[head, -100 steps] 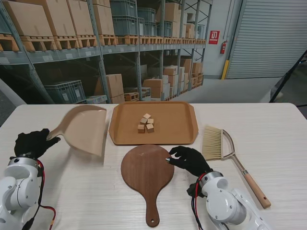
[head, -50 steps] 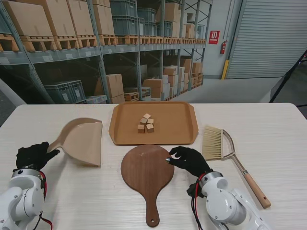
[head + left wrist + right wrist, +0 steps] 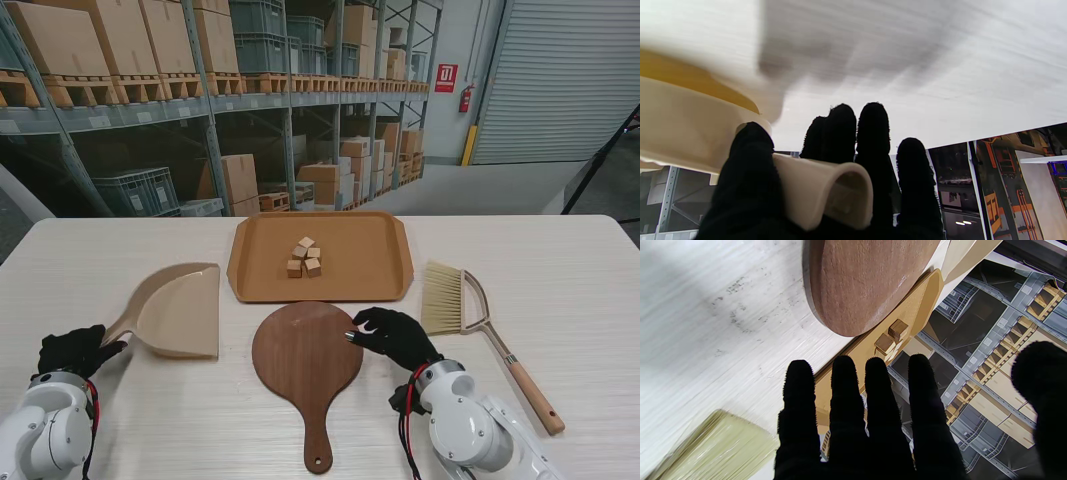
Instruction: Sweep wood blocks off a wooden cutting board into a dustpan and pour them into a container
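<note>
My left hand [image 3: 75, 351] is opening on the handle of the beige dustpan [image 3: 178, 310], at the near left of the table; the pan lies nearly flat, its mouth toward the board. The handle [image 3: 826, 186] shows between my black fingers [image 3: 873, 133] in the left wrist view. The round brown cutting board [image 3: 307, 357] lies bare in the middle. Several wood blocks [image 3: 305, 256] sit in the brown tray [image 3: 375, 280] beyond it, also seen as blocks [image 3: 890, 336] in the right wrist view. My right hand [image 3: 393, 335] rests open at the board's right edge.
A hand brush [image 3: 470, 320] with pale bristles [image 3: 716, 446] lies on the table to the right of my right hand, its wooden handle pointing toward me. Warehouse shelving stands beyond the table's far edge.
My left hand has drawn the dustpan nearer to me and slightly right, and lowered it from a tilted pose to nearly flat. The right hand, board and blocks have not moved.
</note>
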Robot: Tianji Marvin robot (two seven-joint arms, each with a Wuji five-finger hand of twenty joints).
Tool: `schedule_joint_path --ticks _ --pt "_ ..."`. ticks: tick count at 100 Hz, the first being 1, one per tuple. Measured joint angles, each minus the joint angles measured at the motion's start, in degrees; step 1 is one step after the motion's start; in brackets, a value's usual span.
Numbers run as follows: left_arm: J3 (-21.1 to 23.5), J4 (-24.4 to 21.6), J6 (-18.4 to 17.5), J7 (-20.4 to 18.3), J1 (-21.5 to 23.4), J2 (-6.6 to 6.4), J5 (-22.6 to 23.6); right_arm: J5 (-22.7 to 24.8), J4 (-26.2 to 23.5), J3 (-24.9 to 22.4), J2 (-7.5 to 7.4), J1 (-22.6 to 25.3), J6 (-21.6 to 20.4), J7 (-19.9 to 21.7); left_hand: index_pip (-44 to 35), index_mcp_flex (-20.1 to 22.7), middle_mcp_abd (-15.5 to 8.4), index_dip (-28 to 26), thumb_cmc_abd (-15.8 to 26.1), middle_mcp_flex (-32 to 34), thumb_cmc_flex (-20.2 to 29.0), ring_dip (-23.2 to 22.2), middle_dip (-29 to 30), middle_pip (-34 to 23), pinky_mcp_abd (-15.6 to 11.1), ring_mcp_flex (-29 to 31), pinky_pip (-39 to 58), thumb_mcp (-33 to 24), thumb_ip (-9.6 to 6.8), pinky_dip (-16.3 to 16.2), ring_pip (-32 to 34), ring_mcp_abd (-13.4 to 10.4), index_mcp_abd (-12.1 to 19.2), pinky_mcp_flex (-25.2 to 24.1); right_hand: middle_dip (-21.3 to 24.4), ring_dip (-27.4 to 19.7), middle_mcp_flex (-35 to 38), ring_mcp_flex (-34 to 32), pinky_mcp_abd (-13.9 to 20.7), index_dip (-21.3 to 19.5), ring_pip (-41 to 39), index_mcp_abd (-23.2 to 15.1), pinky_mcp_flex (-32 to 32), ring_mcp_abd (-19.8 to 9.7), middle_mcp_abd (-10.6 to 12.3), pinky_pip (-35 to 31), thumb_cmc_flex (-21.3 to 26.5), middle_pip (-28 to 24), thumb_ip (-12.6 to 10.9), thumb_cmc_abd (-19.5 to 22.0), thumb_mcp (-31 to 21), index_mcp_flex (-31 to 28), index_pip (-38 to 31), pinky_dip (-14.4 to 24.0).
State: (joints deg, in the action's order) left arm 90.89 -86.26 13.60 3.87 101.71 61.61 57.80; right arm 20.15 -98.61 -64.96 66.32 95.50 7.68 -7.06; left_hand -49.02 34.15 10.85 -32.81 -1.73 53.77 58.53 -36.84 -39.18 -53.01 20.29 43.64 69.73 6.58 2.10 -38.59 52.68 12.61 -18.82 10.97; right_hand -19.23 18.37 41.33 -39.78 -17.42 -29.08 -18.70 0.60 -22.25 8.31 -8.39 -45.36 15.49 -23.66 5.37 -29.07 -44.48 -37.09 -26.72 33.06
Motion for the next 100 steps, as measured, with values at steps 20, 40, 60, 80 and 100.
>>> schedule_joint_path --ticks 20,40,60,80,100 --pt "1.0 -0.4 -1.3 -1.6 1.2 -0.17 0.2 -0.1 0.0 0.1 0.02 0.0 0.2 0.0 9.0 -2.6 1.4 1.8 0.9 -6.9 -6.1 2.2 4.7 9.7 0.1 -6.5 -5.5 -3.3 -0.05 2.8 -11.5 0.0 0.1 -4.0 0.0 0.0 0.0 0.0 0.0 0.0 0.0 0.0 0.0 0.0 0.0 0.0 0.0 0.0 0.0 0.0 0.0 0.0 0.0 0.0" --pt "2.0 -1.6 -2.0 -3.5 2.3 -0.43 1.4 -0.2 0.0 0.2 0.02 0.0 0.2 0.1 13.9 -5.4 2.0 3.0 0.9 -12.0 -11.9 4.2 7.8 17.1 0.1 -11.8 -8.4 -3.7 -0.2 5.2 -18.9 0.0 0.1 -7.1 0.0 0.0 0.0 0.0 0.0 0.0 0.0 0.0 0.0 0.0 0.0 0.0 0.0 0.0 0.0 0.0 0.0 0.0 0.0 0.0" --pt "3.2 -2.8 -2.8 -4.7 3.4 -0.57 1.9 -0.2 0.0 0.2 0.02 0.1 0.2 0.1 16.8 -8.0 2.6 3.6 0.8 -17.0 -15.2 5.0 9.4 18.9 -0.3 -14.9 -10.7 -3.8 -0.75 6.4 -22.0 0.1 0.1 -9.8 0.0 0.0 0.0 0.0 0.0 0.0 0.0 0.0 0.0 0.0 0.0 0.0 0.0 0.0 0.0 0.0 0.0 0.0 0.0 0.0" --pt "5.7 -5.3 -7.7 -5.3 5.3 -0.54 1.8 -0.2 0.0 0.1 0.03 0.1 0.2 0.1 18.5 -8.6 2.7 3.6 0.8 -19.1 -16.8 5.0 9.8 21.2 -0.3 -17.2 -13.0 -3.5 -0.75 7.8 -24.2 0.2 0.1 -11.2 0.0 0.0 0.0 0.0 0.0 0.0 0.0 0.0 0.0 0.0 0.0 0.0 0.0 0.0 0.0 0.0 0.0 0.0 0.0 0.0" --pt "7.7 -8.5 -14.0 -5.1 6.9 -0.43 -2.0 0.1 0.0 0.0 0.04 0.1 0.2 -0.1 20.4 -8.6 3.2 3.6 0.6 -20.5 -19.8 5.0 10.0 21.5 -0.3 -19.0 -15.2 -3.5 -0.75 9.2 -26.4 0.2 0.1 -12.0 0.0 0.0 0.0 0.0 0.0 0.0 0.0 0.0 0.0 0.0 0.0 0.0 0.0 0.0 0.0 0.0 0.0 0.0 0.0 0.0"
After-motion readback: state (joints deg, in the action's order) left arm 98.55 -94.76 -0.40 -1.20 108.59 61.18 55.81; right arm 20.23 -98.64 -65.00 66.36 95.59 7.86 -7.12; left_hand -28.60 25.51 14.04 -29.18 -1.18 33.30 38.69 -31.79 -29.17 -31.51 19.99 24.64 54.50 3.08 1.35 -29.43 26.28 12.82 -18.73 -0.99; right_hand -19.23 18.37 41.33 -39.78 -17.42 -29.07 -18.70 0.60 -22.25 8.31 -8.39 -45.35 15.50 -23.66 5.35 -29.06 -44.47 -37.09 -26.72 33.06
